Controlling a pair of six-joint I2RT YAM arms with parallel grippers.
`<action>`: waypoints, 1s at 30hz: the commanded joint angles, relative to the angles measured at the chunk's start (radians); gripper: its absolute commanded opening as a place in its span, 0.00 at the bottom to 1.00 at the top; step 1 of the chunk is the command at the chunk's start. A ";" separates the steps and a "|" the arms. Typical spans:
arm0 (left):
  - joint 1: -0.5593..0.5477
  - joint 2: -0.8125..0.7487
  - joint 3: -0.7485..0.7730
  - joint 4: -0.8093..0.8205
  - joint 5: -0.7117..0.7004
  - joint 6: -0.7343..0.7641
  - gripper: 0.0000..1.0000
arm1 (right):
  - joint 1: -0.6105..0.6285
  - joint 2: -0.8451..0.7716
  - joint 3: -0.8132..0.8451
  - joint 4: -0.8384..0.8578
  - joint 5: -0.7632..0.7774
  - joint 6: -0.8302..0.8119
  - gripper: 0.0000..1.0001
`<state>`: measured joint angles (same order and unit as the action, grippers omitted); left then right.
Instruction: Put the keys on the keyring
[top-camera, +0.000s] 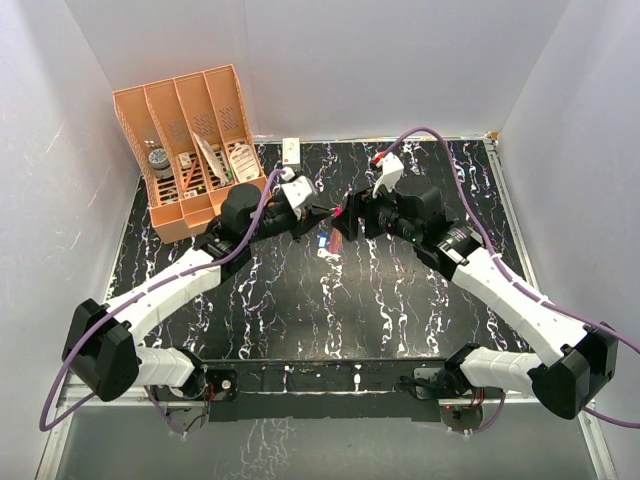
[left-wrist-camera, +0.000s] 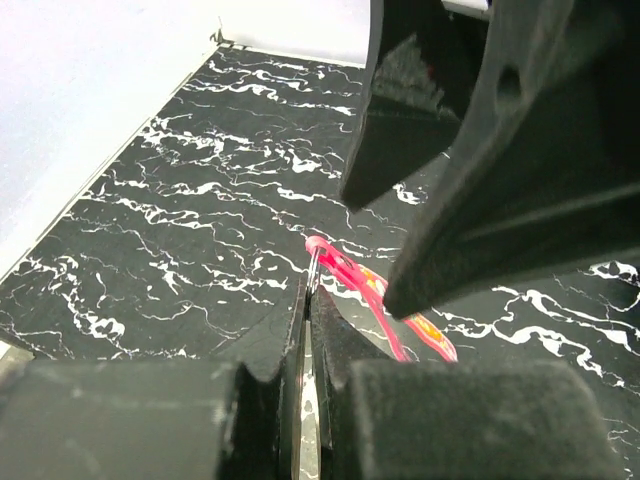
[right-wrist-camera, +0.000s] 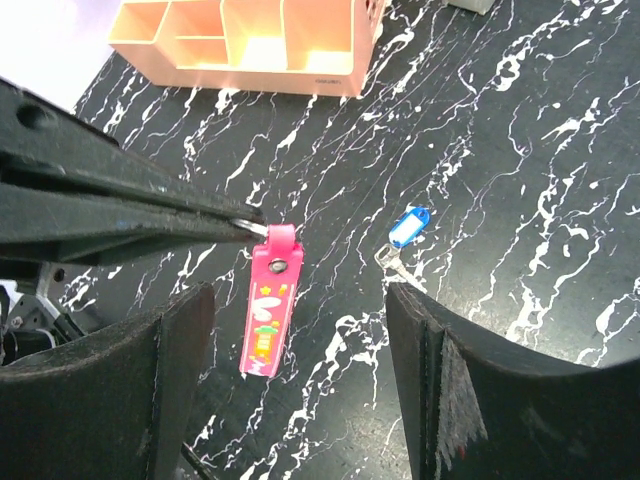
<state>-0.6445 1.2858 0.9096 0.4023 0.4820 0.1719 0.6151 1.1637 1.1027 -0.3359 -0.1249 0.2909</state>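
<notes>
While left claw (left-wrist-camera: 306, 300) pinches keyring (right-wrist-camera: 271, 300), keys (right-wrist-camera: 403, 235) apart

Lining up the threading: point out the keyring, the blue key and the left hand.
keyring (right-wrist-camera: 270, 305), right wrist view, pink strap's middle.
blue key (right-wrist-camera: 408, 227), right wrist view, blue head.
left hand (left-wrist-camera: 309, 298), left wrist view, between fingertips.

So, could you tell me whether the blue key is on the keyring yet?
Off. The blue key lies on the table, apart from the keyring pinched by the left fingers.
</notes>
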 joint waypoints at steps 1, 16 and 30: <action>-0.001 0.032 0.135 -0.186 0.044 0.042 0.00 | 0.003 -0.007 -0.006 0.073 -0.050 -0.014 0.67; -0.002 0.141 0.345 -0.452 0.081 0.083 0.00 | 0.005 -0.025 -0.112 0.189 -0.023 0.036 0.67; -0.001 0.144 0.364 -0.477 0.104 0.072 0.00 | 0.005 0.015 -0.204 0.379 -0.024 0.132 0.60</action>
<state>-0.6445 1.4441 1.2304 -0.0628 0.5560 0.2508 0.6151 1.1839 0.9199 -0.0952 -0.1532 0.3882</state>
